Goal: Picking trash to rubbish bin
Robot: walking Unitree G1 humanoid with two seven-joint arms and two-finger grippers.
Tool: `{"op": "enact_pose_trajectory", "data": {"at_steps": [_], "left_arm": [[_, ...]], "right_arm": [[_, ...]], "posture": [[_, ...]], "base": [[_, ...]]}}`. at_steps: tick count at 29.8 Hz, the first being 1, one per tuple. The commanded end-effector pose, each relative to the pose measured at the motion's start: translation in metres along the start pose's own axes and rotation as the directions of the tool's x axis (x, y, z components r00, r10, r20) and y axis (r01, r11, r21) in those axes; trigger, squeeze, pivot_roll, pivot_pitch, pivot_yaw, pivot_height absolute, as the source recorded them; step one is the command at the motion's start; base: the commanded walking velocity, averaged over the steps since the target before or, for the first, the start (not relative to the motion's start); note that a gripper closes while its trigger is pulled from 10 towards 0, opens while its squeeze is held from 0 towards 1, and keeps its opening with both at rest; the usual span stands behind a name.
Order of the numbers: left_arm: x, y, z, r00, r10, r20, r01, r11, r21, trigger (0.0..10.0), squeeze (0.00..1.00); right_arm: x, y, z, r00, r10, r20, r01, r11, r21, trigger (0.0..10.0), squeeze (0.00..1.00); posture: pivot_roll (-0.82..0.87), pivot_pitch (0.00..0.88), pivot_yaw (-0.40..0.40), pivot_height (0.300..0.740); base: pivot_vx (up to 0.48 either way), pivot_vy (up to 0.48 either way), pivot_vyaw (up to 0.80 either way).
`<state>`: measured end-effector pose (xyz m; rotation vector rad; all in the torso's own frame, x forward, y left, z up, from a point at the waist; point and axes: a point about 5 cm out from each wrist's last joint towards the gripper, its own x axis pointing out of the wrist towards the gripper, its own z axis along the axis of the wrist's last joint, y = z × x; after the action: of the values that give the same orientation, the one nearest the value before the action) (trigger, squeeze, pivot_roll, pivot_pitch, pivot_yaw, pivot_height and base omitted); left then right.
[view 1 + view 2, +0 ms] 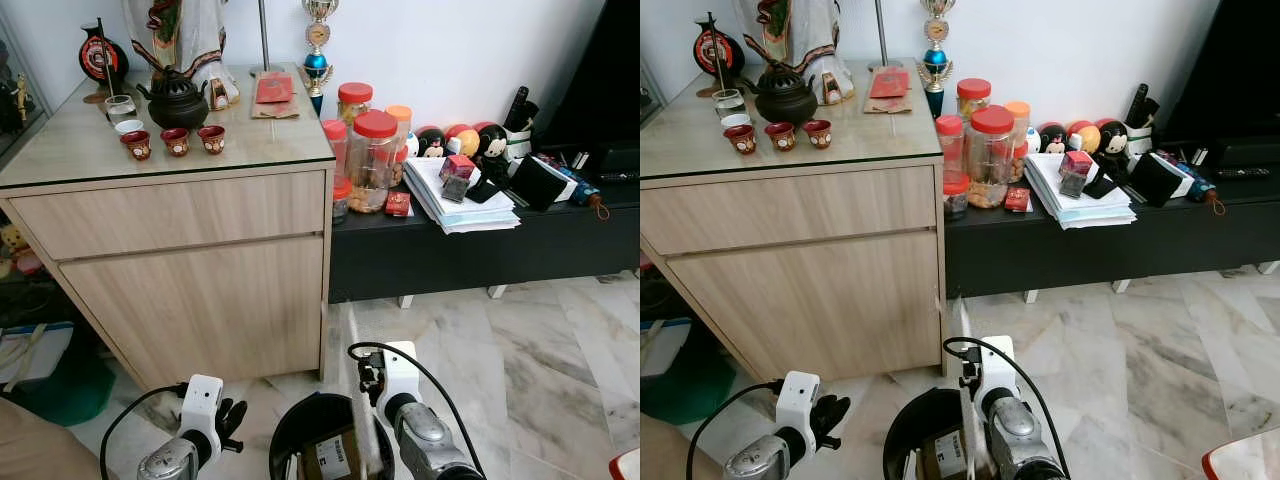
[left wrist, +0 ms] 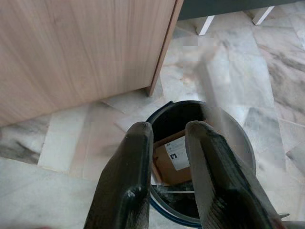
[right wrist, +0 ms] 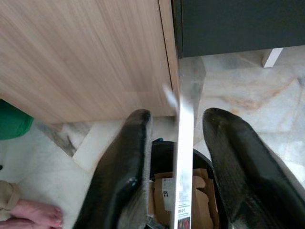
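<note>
White, flat cardboard box, stiff and seen edge-on, stands between the released right pincer [image 3: 178,157] fingers, at 12 o'clock over the round black rubbish bin [image 1: 300,425]; best pinched mid-length.

This is a lived-in home, most likely a living room. A light wood cabinet [image 1: 190,270] stands on a marble-tiled floor [image 1: 530,350]; near its back left corner sit a dark teapot [image 1: 176,100] and three small red cups [image 1: 175,141], with a figurine [image 1: 180,35] behind them. Beside it runs a low black TV bench [image 1: 470,250] carrying red-lidded snack jars [image 1: 373,160] at its left end, a stack of papers [image 1: 455,200] in the middle, and round cartoon toys [image 1: 455,140] along its back edge. A trophy [image 1: 317,50] stands against the white wall.
</note>
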<state>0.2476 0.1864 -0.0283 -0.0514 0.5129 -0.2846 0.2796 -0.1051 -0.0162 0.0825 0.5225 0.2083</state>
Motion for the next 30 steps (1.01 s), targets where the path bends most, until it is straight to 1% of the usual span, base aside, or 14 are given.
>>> {"op": "enact_pose_trajectory", "data": {"at_steps": [1, 7, 8, 14, 16, 17, 19, 21, 22, 23, 24, 26, 27, 30], "left_arm": [[0.0, 0.002, 0.002, 1.0, -0.005, -0.002, 0.005, 1.0, 0.007, 10.0, 0.0], [0.0, 0.002, 0.002, 1.0, -0.004, 0.0, 0.004, 1.0, 0.009, 10.0, 0.0], [0.0, 0.002, 0.002, 1.0, -0.004, 0.0, 0.004, 1.0, 0.009, 10.0, 0.0], [0.0, 0.003, 0.002, 1.0, 0.009, -0.005, -0.009, 1.0, 0.014, 10.0, 0.0], [-0.001, 0.006, 0.001, 0.999, 0.037, -0.008, -0.037, 0.999, 0.025, 10.0, 0.0], [-0.003, 0.012, 0.001, 0.994, 0.112, -0.012, -0.111, 0.993, 0.05, 10.0, 0.0], [-0.004, 0.016, 0.0, 0.989, 0.149, -0.012, -0.148, 0.987, 0.061, 10.0, 0.0], [-0.014, 0.035, -0.008, 0.946, 0.321, -0.054, -0.315, 0.944, 0.097, 10.0, 0.0], [-0.014, 0.035, -0.008, 0.946, 0.321, -0.054, -0.315, 0.944, 0.097, 10.0, 0.0], [-0.025, 0.048, -0.017, 0.906, 0.415, -0.085, -0.407, 0.908, 0.099, 10.0, 0.0], [-0.032, 0.054, -0.023, 0.886, 0.452, -0.101, -0.445, 0.891, 0.09, 10.0, 0.0], [-0.034, 0.055, -0.025, 0.881, 0.462, -0.104, -0.454, 0.886, 0.089, 10.0, 0.0], [-0.043, 0.059, -0.035, 0.862, 0.489, -0.136, -0.484, 0.872, 0.071, 10.0, 0.0], [-0.047, 0.058, -0.042, 0.855, 0.494, -0.157, -0.489, 0.87, 0.072, 10.0, 0.0]], "right_arm": [[0.0, 0.0, -0.001, 1.0, 0.004, -0.01, -0.004, 1.0, -0.002, 10.0, 1.0], [0.0, 0.0, -0.001, 1.0, 0.003, -0.011, -0.003, 1.0, -0.005, 10.0, 1.0], [0.0, 0.0, -0.002, 1.0, 0.003, -0.013, -0.003, 1.0, -0.009, 10.0, 0.03], [-0.001, -0.001, -0.004, 1.0, -0.005, -0.023, 0.005, 1.0, -0.014, 10.0, 0.0], [-0.001, -0.002, -0.005, 1.0, -0.009, -0.029, 0.008, 1.0, -0.016, 10.0, 0.0], [-0.003, -0.003, -0.009, 0.999, -0.015, -0.043, 0.014, 1.0, -0.022, 10.0, 0.0], [-0.003, -0.004, -0.01, 0.999, -0.018, -0.05, 0.017, 1.0, -0.024, 10.0, 0.0], [-0.007, -0.008, -0.019, 0.997, -0.035, -0.075, 0.034, 0.999, -0.016, 10.0, 0.0], [-0.007, -0.008, -0.019, 0.997, -0.035, -0.075, 0.034, 0.999, -0.016, 10.0, 0.0], [-0.01, -0.013, -0.025, 0.995, -0.056, -0.087, 0.057, 0.998, 0.001, 10.0, 0.0], [-0.012, -0.017, -0.028, 0.993, -0.07, -0.097, 0.071, 0.997, 0.01, 10.0, 0.0], [-0.013, -0.018, -0.029, 0.992, -0.074, -0.101, 0.075, 0.997, 0.01, 10.0, 0.0], [-0.016, -0.023, -0.036, 0.987, -0.094, -0.131, 0.094, 0.996, -0.003, 10.0, 0.0], [-0.02, -0.028, -0.042, 0.982, -0.119, -0.149, 0.121, 0.993, 0.001, 10.0, 0.0]], "posture": [[0.09, 0.038, -0.022, 0.74], [0.09, 0.038, -0.022, 0.74], [0.09, 0.038, -0.022, 0.74], [0.09, 0.039, -0.022, 0.74], [0.09, 0.038, -0.021, 0.74], [0.09, 0.036, -0.021, 0.74], [0.09, 0.036, -0.021, 0.74], [0.09, 0.036, -0.021, 0.74], [0.09, 0.036, -0.021, 0.74], [0.09, 0.036, -0.021, 0.74], [0.09, 0.036, -0.021, 0.74], [0.08, 0.037, -0.023, 0.74], [0.08, 0.038, -0.025, 0.74], [0.09, 0.038, -0.026, 0.74]], "base": [[0.0, 0.0, 0.0], [0.0, 0.0, 0.0], [0.0, 0.0, 0.0], [0.0, 0.0, 0.0], [0.0, 0.0, 0.0], [0.0, 0.0, 0.0], [0.0, 0.0, 0.0], [0.0, 0.0, 0.0], [0.0, 0.0, 0.0], [0.0, 0.0, 0.0], [0.0, 0.0, 0.0], [0.0, 0.0, 0.0], [0.0, 0.0, 0.0], [0.0, 0.0, 0.0]]}}
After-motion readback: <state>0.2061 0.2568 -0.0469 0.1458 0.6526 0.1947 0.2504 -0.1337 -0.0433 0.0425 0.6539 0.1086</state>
